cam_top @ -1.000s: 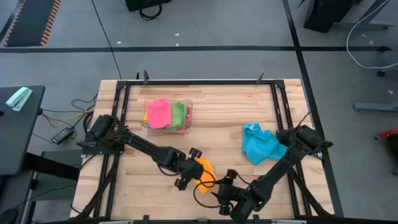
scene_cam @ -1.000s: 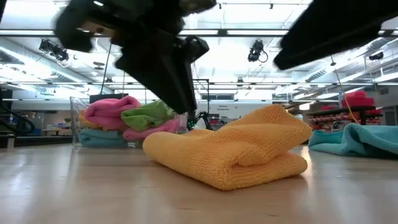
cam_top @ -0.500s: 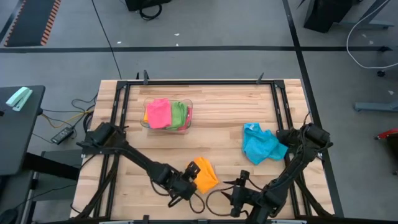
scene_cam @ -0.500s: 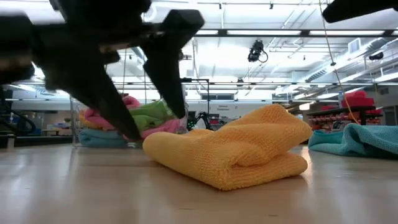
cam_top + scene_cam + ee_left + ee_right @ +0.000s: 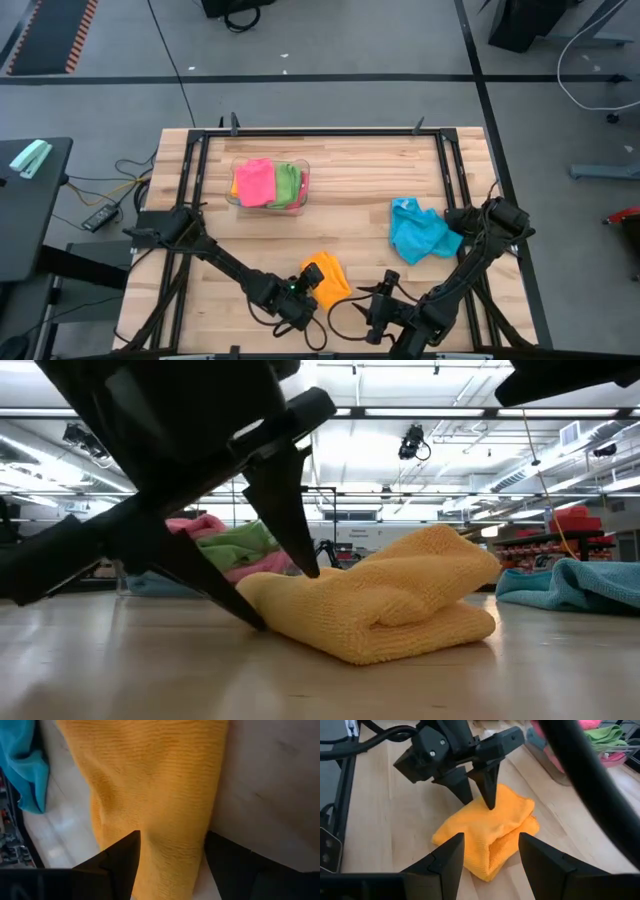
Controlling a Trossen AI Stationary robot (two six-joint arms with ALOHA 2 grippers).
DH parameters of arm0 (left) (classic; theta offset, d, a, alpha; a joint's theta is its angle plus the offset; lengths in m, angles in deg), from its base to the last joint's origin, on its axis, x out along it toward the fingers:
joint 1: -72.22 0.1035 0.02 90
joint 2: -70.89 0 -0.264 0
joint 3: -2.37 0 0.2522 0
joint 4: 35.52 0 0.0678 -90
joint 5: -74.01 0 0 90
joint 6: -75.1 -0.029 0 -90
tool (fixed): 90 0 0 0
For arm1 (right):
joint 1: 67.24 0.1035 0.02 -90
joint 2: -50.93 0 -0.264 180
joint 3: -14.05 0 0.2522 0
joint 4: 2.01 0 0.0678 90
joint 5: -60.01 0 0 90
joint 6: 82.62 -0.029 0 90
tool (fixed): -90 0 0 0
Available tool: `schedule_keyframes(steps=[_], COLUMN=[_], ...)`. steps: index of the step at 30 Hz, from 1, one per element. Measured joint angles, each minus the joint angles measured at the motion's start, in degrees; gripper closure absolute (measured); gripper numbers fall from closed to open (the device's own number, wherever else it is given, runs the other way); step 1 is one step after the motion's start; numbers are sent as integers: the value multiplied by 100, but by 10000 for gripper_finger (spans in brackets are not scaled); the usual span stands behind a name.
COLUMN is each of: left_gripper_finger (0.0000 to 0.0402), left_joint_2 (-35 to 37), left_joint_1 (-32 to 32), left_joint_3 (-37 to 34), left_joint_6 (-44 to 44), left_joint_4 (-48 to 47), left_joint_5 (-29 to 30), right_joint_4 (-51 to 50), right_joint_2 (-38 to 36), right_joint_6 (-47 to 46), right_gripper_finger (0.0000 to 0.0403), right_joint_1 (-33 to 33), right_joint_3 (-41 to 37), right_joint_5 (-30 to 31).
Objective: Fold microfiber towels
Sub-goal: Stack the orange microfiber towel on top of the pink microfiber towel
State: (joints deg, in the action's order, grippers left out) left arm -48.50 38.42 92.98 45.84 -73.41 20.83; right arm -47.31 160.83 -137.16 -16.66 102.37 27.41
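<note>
Orange-yellow towel [image 5: 328,281] lies folded near table's [image 5: 350,190] near edge, centre. Our left gripper [image 5: 479,795] straddles its left end, jaws apart. Our right gripper [image 5: 378,312], jaws apart, empty, waits just right. Blue towel [image 5: 418,231] crumpled far right; pink towel [image 5: 254,181], green towel [image 5: 287,184] in bin [image 5: 303,190].

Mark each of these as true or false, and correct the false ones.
1. The folded orange-yellow microfiber towel lies on the wooden table, near its front edge. True.
2. The left gripper is open, one finger at either side of the orange towel's edge. True.
3. The crumpled blue microfiber towel sits inside the clear plastic bin. False: it lies loose on the table's right side; the bin shows a pink towel and a green towel.
4. The right gripper is clamped on the blue towel. False: it is open and empty, pointing at the orange towel.
</note>
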Motion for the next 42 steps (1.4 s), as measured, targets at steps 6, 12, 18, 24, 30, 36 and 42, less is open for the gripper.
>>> schedule_keyframes(steps=[6, 12, 18, 24, 30, 36, 42], left_gripper_finger=[194, 210, 221, 230, 229, 228, 229], left_joint_2=[-44, -26, -24, -20, -20, -20, -20], left_joint_1=[15, 20, 20, 17, 11, 9, 9], left_joint_3=[5, 5, 5, 5, 5, 5, 5], left_joint_6=[34, 183, 672, 992, 1386, 1705, 1821], left_joint_4=[35, -6, -155, -192, -224, -241, -247], left_joint_5=[-53, -160, -170, -177, -173, -170, -170], right_joint_4=[752, 1910, 2047, 1798, 1546, 1795, 1830], right_joint_2=[208, 663, 789, 789, 799, 848, 850], right_joint_6=[624, 2697, 3661, 4939, 5739, 6185, 6378], right_gripper_finger=[206, 203, 169, 136, 137, 138, 139], right_joint_1=[-156, -484, -868, -846, -877, -989, -1030], right_joint_3=[0, -2, -2, -2, -4, -370, -501], right_joint_5=[34, -377, -1684, -1829, -1837, -1981, -1939])
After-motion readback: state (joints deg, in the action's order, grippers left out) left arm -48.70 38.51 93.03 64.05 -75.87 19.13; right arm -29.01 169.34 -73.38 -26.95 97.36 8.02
